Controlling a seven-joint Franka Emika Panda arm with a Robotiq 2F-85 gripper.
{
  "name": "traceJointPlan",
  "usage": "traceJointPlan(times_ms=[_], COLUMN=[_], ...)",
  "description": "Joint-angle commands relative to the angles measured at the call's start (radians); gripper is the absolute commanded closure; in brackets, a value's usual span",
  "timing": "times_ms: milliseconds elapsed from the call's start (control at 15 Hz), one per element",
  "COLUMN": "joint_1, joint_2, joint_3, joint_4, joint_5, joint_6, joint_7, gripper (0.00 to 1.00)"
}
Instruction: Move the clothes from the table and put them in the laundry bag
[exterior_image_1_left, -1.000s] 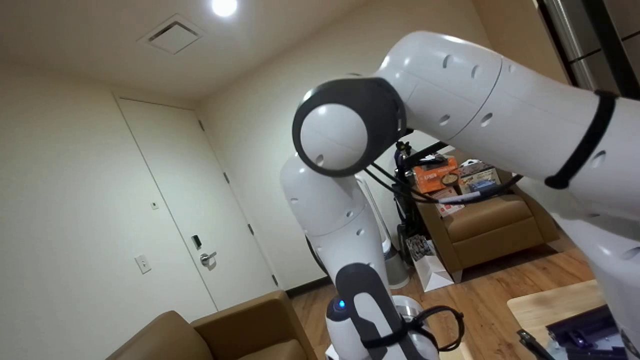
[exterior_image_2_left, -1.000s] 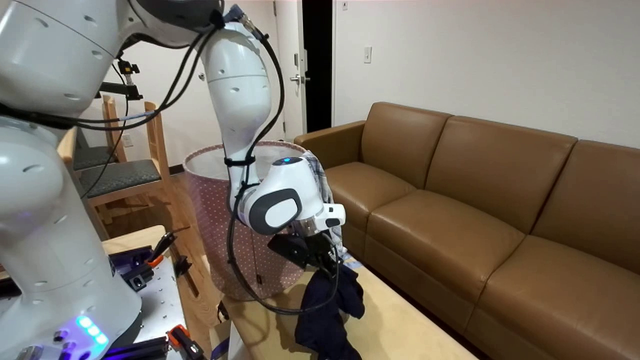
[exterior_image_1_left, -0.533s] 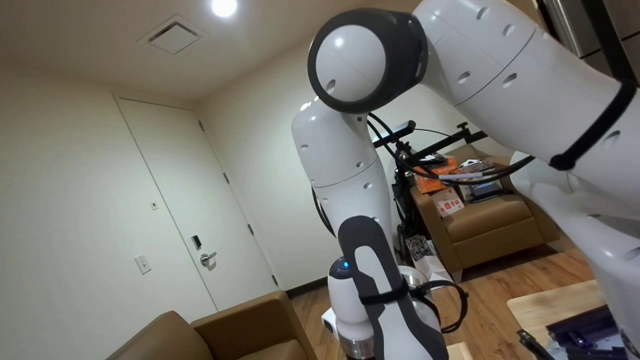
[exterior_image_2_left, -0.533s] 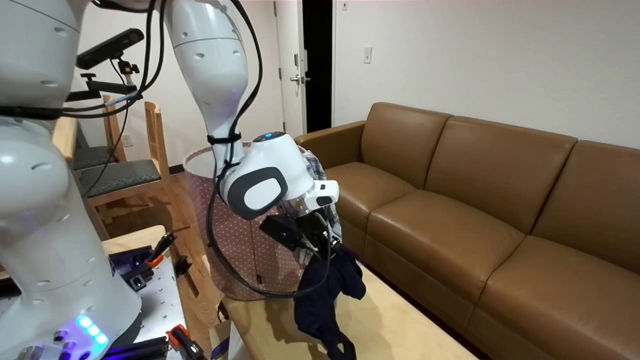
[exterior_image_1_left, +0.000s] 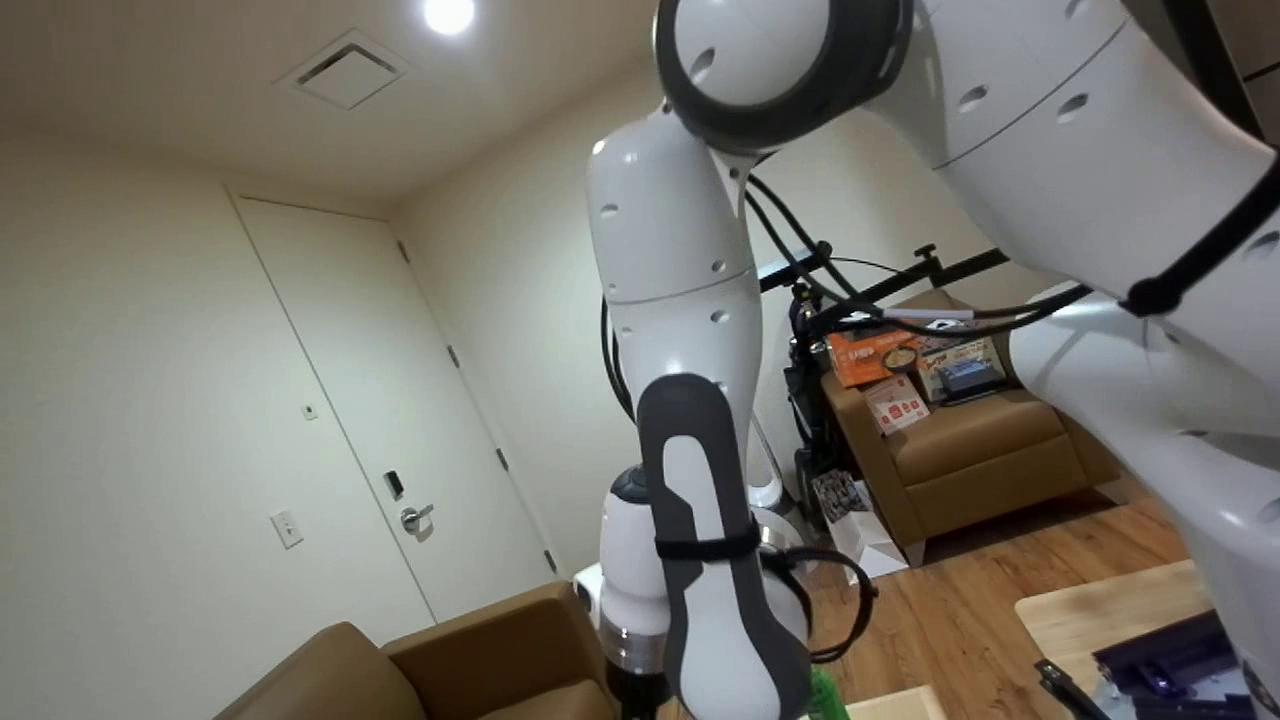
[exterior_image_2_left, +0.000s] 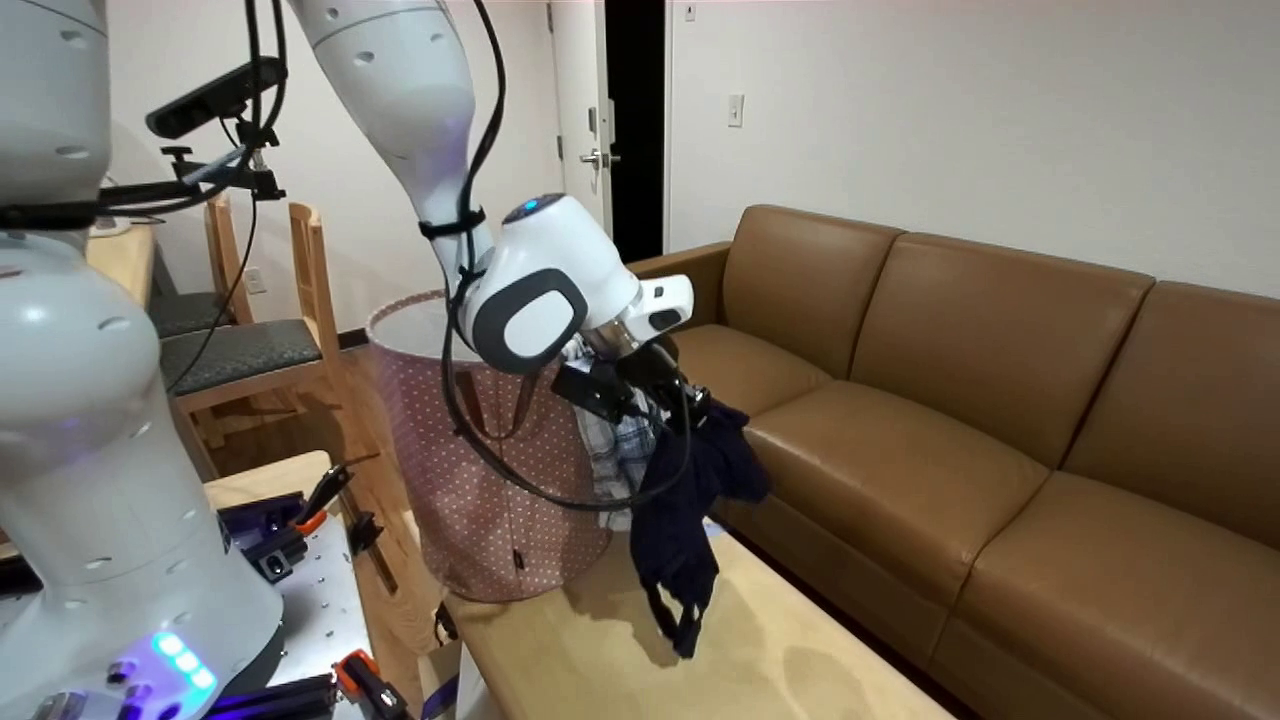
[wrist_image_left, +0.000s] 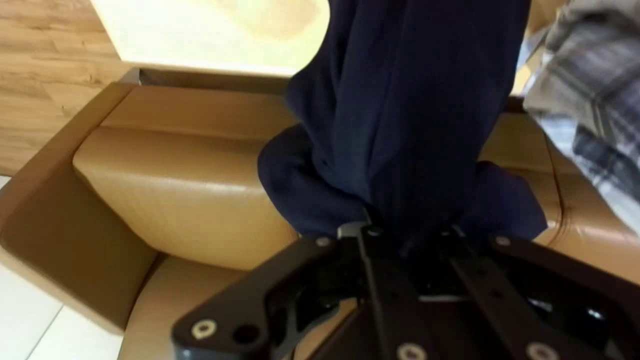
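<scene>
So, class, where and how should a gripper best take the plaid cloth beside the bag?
Probably take the plaid cloth by a loose fold partway down, from the side away from the bag: it hangs creased along the bag's outside, which blocks its back. The gripper must first release the navy cloth.

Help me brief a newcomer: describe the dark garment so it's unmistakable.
In an exterior view, find the long brown sofa, then the pale wooden table alongside. Above that table, the dark garment hangs from the robot's hand; unlike the plaid cloth nearby, it is plain navy.
</scene>
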Motion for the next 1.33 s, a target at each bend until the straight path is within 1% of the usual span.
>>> traceJointPlan(times_ms=[0, 67, 133, 200, 533, 600, 733, 933, 1000, 1067, 1133, 1267], joint_1=[0.133, 0.084, 0.110, 0.120, 0.123, 0.135, 0.150, 0.162, -0.023, -0.037, -0.087, -0.167], joint_2=[-0.190, -0.084, -0.123, -0.150, -0.170, -0.193, -0.300, -0.422, -0.452, -0.500, -0.539, -0.582], joint_3=[-0.128, -0.075, -0.101, -0.113, -0.121, -0.131, -0.138, -0.109, 0.084, 0.129, 0.204, 0.281], joint_4=[-0.028, 0.001, 0.000, -0.003, -0.017, -0.009, -0.013, -0.017, -0.004, -0.006, 0.005, 0.062], joint_5=[0.027, 0.007, 0.007, 0.007, 0.007, 0.017, -0.013, -0.031, -0.036, 0.015, 0.086, 0.087], joint_6=[-0.083, -0.037, -0.057, -0.071, -0.078, -0.135, -0.332, -0.567, -0.647, -0.729, -0.811, -0.968], joint_7=[-0.082, -0.013, -0.022, -0.030, -0.039, -0.041, -0.070, -0.068, -0.052, -0.091, -0.155, -0.131], gripper=[0.92, 0.88, 0.88, 0.88, 0.88, 0.92, 0.92, 0.92, 0.92, 0.92, 0.92, 0.92])
